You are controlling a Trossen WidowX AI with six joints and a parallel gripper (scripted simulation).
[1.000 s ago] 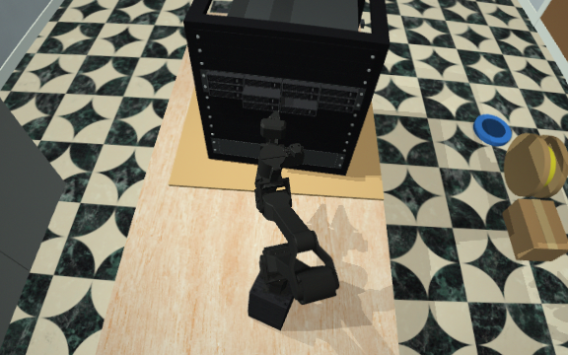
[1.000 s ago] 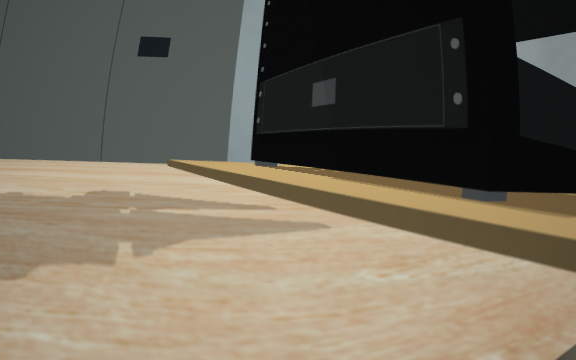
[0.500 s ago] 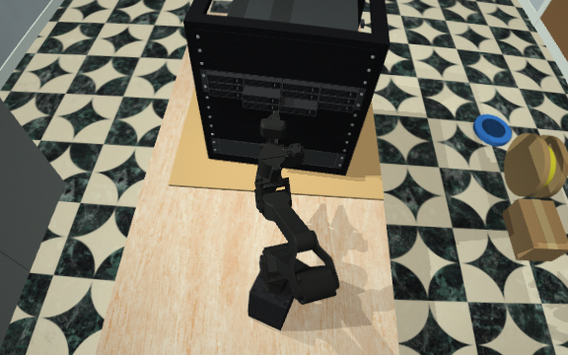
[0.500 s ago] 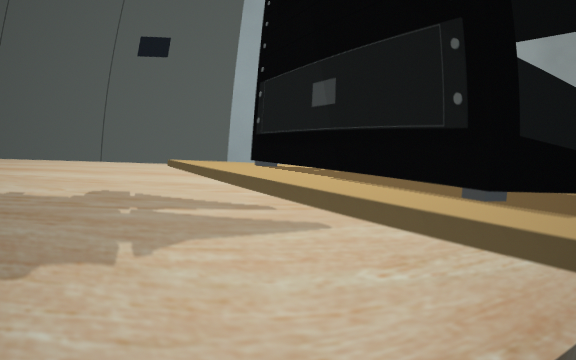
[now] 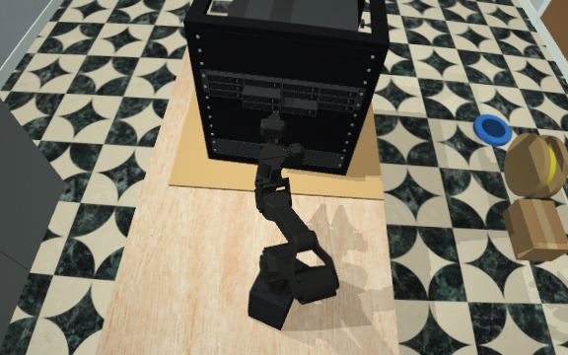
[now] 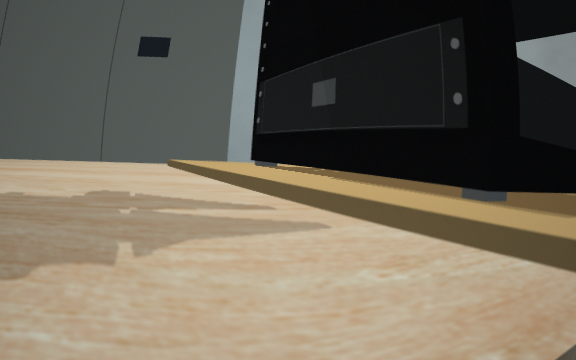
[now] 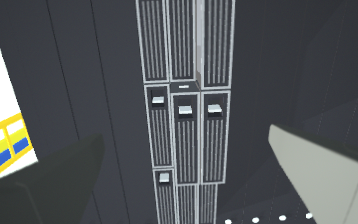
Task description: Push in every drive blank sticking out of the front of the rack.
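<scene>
The black rack (image 5: 284, 84) stands on a tan board (image 5: 282, 173) at the far end of the wooden table. A band of grilled drive blanks (image 5: 282, 97) crosses its front. Two blanks appear to stick out, one left of centre (image 5: 261, 92) and one right of centre (image 5: 299, 103). My gripper (image 5: 272, 123) is open and empty, just below the band and close to the rack's front. In the wrist view the blanks run in columns, and the middle one (image 7: 185, 131) stands proud between my two fingers. The exterior view shows only the rack's bottom panel (image 6: 358, 85).
A grey blank panel sits low on the rack front, behind my arm. On the floor to the right lie a blue dish (image 5: 492, 129), a round wooden object with a yellow band (image 5: 536, 165) and a cardboard box (image 5: 536, 228). A grey cabinet (image 5: 3, 197) stands at the left.
</scene>
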